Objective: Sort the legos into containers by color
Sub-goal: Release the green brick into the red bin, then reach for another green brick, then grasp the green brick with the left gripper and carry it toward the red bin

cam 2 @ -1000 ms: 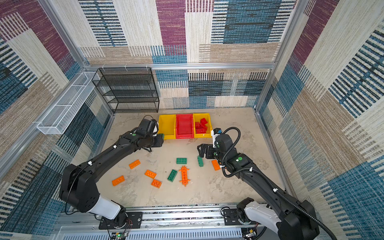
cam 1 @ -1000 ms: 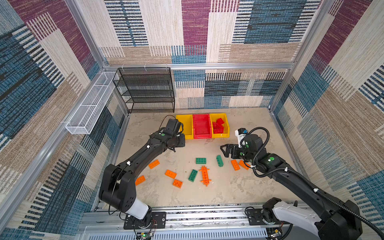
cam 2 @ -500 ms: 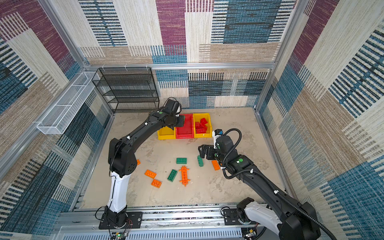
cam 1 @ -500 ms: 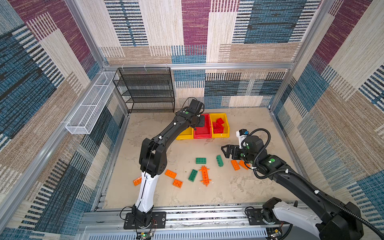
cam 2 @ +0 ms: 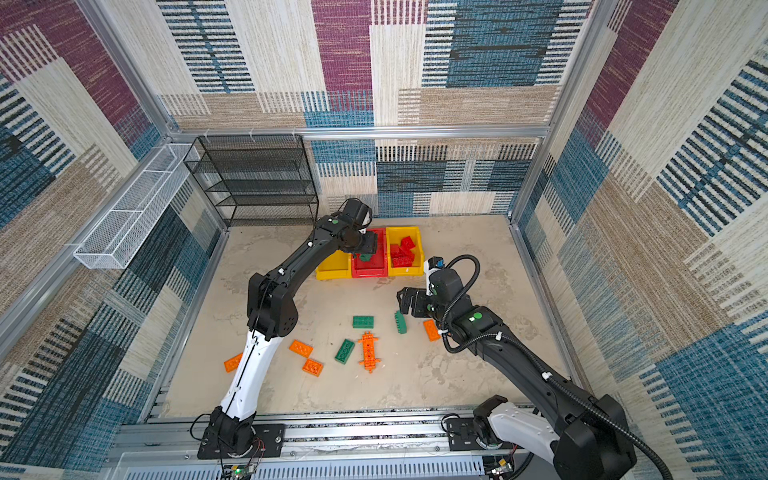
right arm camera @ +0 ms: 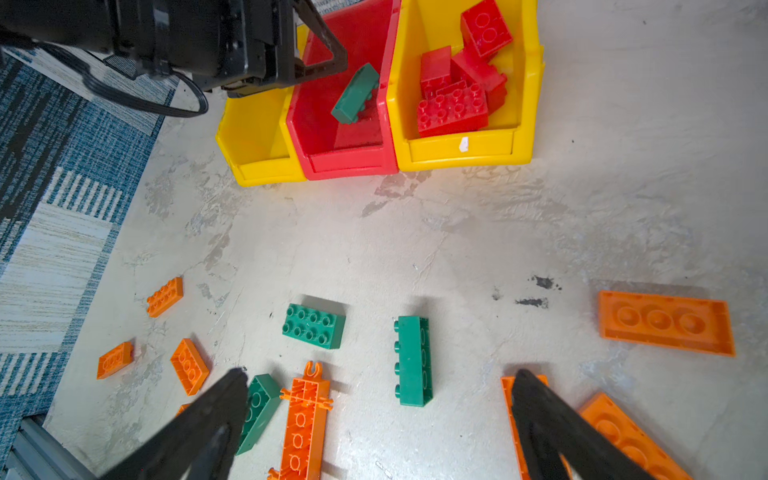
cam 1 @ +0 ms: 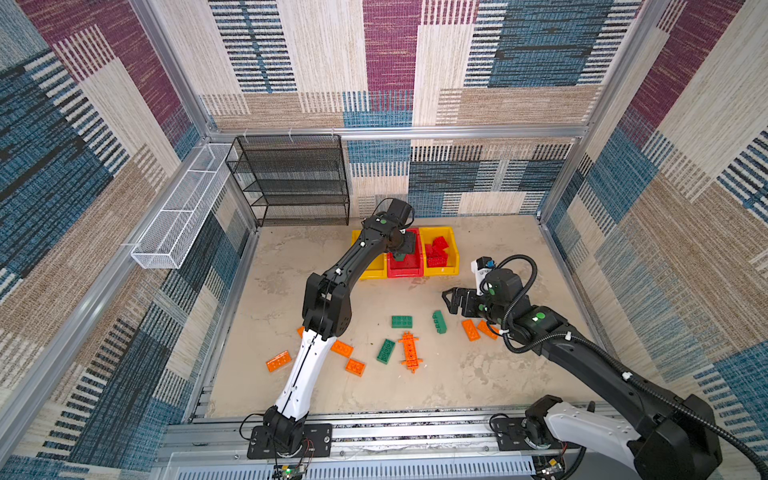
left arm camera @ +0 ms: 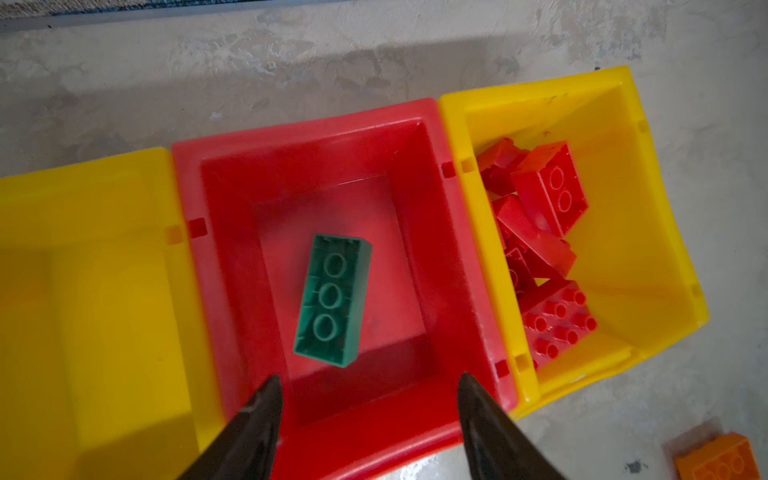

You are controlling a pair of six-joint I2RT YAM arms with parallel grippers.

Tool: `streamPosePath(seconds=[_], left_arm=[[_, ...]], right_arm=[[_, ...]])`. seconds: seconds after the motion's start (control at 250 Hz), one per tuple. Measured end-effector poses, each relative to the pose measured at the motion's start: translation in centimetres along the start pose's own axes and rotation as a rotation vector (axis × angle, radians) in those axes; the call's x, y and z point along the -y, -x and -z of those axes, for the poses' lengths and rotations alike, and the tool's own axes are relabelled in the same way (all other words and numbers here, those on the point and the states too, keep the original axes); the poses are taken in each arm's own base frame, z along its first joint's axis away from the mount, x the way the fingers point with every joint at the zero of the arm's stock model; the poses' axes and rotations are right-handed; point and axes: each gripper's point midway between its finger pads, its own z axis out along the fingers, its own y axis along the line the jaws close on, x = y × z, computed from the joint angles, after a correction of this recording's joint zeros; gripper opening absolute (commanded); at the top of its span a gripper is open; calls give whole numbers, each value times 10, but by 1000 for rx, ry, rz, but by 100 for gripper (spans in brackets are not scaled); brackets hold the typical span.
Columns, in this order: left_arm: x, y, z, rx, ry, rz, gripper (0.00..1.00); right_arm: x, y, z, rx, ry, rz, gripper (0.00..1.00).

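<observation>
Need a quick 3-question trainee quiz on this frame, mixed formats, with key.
1. True or false: the left gripper is shut on the green brick.
2. Fill in: the red bricks lie in a ____ bin.
3. How many loose green bricks lie on the table, outside the bins?

Key
1. False: the gripper is open and the brick lies free in the red bin.
2. Yellow: they lie in the yellow bin next to the red one.
3. Three.
</observation>
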Motion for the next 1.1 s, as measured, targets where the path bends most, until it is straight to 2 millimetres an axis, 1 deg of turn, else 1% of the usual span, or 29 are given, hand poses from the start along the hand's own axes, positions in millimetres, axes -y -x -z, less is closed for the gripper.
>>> streamPosePath(seconds=[0.064, 0.132, 0.188, 0.28, 0.376, 0.432, 0.436, 0.528, 0.584, 0.672, 0.768, 0.836, 0.96, 1.096], left_arm=[[1, -5, 5, -14, -7, -1, 69], [0, -13, 15, -31, -10, -3, 68], [0, -23, 29, -44, -8, -8, 69], [1, -47, 58, -54, -14, -25, 68], [-4, -81, 90, -61, -2, -47, 69], [-7, -105, 104, -68, 6, -63, 68], [-8, -109, 106, -70, 9, -66, 69], [-15, -153, 124, -91, 55, -113, 69], [-17, -181, 134, -108, 69, -151, 69], [-19, -217, 148, -126, 67, -190, 68], [-27, -246, 156, -141, 67, -190, 69], [-29, -262, 161, -139, 53, -177, 71], [-27, -283, 160, -142, 34, -169, 72], [-17, -296, 153, -157, 17, -182, 71]], right_arm=[[-1, 0, -1, -4, 1, 0, 100], [-3, 1, -1, -6, 8, 4, 100], [-4, 4, -1, -1, 12, 11, 100], [-7, 8, 1, 9, 17, 21, 100], [-8, 10, 2, 13, 19, 24, 100], [-9, 11, 3, 15, 21, 26, 100], [-9, 11, 3, 15, 21, 26, 100], [-11, 12, 3, 12, 27, 31, 100], [-12, 13, 2, 9, 29, 36, 100], [-14, 13, 1, 2, 40, 43, 100], [-17, 12, 1, -7, 52, 43, 100], [-18, 11, 2, -14, 58, 42, 100], [-19, 10, 9, -6, 73, 41, 100], [-18, 6, 18, -2, 80, 21, 100]])
